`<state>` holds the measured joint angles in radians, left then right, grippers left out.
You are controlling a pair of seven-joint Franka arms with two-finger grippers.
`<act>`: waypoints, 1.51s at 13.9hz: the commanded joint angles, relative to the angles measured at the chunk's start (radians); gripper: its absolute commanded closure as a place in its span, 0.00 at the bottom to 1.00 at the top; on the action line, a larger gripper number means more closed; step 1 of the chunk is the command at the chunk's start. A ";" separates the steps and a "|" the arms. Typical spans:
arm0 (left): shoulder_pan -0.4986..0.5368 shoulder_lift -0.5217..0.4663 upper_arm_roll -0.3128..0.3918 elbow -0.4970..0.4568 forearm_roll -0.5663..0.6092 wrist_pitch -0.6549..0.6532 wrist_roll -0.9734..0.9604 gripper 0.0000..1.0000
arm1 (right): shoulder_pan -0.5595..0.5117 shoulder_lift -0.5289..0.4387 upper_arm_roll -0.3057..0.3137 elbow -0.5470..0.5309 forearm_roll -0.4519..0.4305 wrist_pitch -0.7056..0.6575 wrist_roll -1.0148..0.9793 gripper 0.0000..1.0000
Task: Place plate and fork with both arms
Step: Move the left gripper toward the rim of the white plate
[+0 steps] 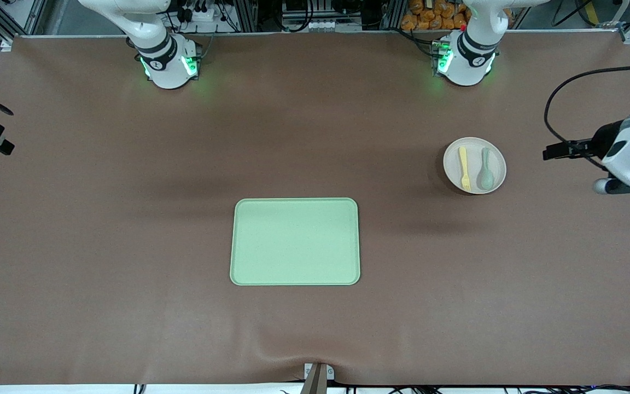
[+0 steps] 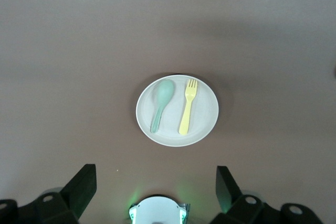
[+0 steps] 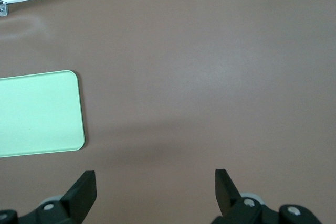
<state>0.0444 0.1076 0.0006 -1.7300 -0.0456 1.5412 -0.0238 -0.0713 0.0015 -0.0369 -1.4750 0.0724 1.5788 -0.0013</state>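
Front view: one plate [image 1: 474,165], one fork [image 1: 464,167].

Your left gripper [image 2: 155,184] hangs raised above the table, fingers spread wide. Your right gripper [image 3: 155,184] is likewise raised, fingers spread.

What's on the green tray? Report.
Empty. The green tray shows bare surface; fork and spoon lie on the plate.
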 commanded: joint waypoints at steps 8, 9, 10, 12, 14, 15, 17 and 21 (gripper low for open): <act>0.052 -0.036 -0.005 -0.203 -0.002 0.184 0.005 0.00 | -0.022 0.000 0.012 0.005 0.021 -0.011 0.009 0.00; 0.052 -0.034 -0.005 -0.215 -0.002 0.204 0.005 0.00 | -0.022 0.000 0.012 0.005 0.021 -0.011 0.009 0.00; 0.052 -0.032 -0.005 -0.226 -0.002 0.220 0.005 0.00 | -0.022 0.000 0.012 0.005 0.021 -0.011 0.009 0.00; 0.052 -0.031 -0.005 -0.243 -0.002 0.246 0.007 0.00 | -0.022 0.000 0.012 0.005 0.021 -0.011 0.009 0.00; 0.052 -0.031 -0.005 -0.255 -0.002 0.257 0.007 0.00 | -0.022 0.000 0.012 0.005 0.021 -0.011 0.009 0.00; 0.052 -0.029 -0.005 -0.256 -0.002 0.258 0.007 0.00 | -0.022 0.000 0.012 0.005 0.021 -0.011 0.009 0.00; 0.052 -0.026 -0.007 -0.257 -0.002 0.260 0.008 0.00 | -0.022 0.000 0.012 0.005 0.021 -0.011 0.009 0.00; 0.051 -0.019 -0.007 -0.258 -0.002 0.260 0.008 0.00 | -0.022 0.000 0.012 0.005 0.023 -0.011 0.009 0.00</act>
<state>0.0910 0.1061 -0.0005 -1.9676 -0.0456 1.7836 -0.0238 -0.0713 0.0016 -0.0371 -1.4752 0.0725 1.5779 -0.0013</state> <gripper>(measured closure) 0.000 0.000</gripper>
